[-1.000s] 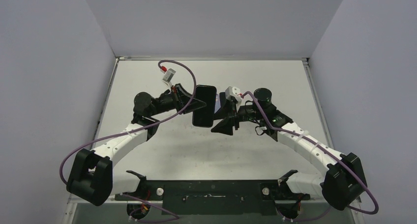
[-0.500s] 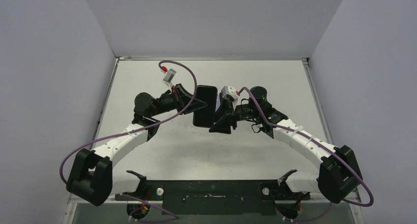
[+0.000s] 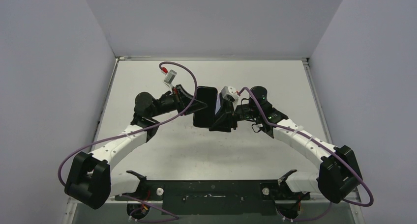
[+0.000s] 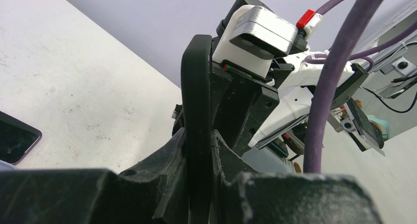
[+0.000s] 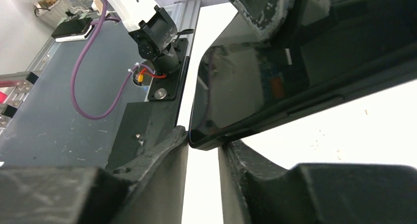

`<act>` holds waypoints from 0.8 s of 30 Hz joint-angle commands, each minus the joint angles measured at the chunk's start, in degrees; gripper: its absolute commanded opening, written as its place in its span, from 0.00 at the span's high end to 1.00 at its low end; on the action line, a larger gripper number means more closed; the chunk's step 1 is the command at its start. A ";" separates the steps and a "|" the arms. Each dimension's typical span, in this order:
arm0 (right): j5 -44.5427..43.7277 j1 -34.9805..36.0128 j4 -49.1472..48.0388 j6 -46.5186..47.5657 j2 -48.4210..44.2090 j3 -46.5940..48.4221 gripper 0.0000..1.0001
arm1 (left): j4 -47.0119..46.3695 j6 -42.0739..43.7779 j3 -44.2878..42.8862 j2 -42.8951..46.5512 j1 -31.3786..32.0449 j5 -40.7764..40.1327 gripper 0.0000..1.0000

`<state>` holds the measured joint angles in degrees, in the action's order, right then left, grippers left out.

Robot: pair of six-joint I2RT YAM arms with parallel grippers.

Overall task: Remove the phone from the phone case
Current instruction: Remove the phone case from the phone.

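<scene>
phone hangs above table, left hand clamping its edge, right hand straddling opposite edge, grip unclear.

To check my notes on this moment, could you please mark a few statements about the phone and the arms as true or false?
1. The left pincer is clamped on the edge of the phone case. True.
2. The phone lies flat on the table. False: it is held up in the air between the two arms.
3. The right pincer hangs far from the phone. False: it pinches a corner of the phone.
4. The arm cable is purple. True.
</scene>
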<state>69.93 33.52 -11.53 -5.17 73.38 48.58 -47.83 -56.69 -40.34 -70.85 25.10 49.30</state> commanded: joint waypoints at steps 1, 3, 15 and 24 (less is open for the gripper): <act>1.87 0.40 -2.57 3.34 -0.95 2.31 0.79 | -1.91 -0.59 -1.40 2.51 0.30 -1.42 1.00; 1.18 0.48 -1.53 5.53 -1.12 2.43 0.88 | -1.02 -2.07 -1.15 2.47 0.30 -1.65 1.00; -6.77 2.07 8.23 21.84 -0.60 7.61 1.00 | 0.70 -14.33 -1.60 -0.76 0.39 -0.38 1.00; -12.68 2.12 8.77 27.16 0.27 9.93 1.00 | -0.08 -16.51 -2.71 -2.04 0.82 2.71 1.00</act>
<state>66.00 35.29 4.82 11.79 73.38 53.63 -47.33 -64.29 -40.25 -72.49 24.69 50.00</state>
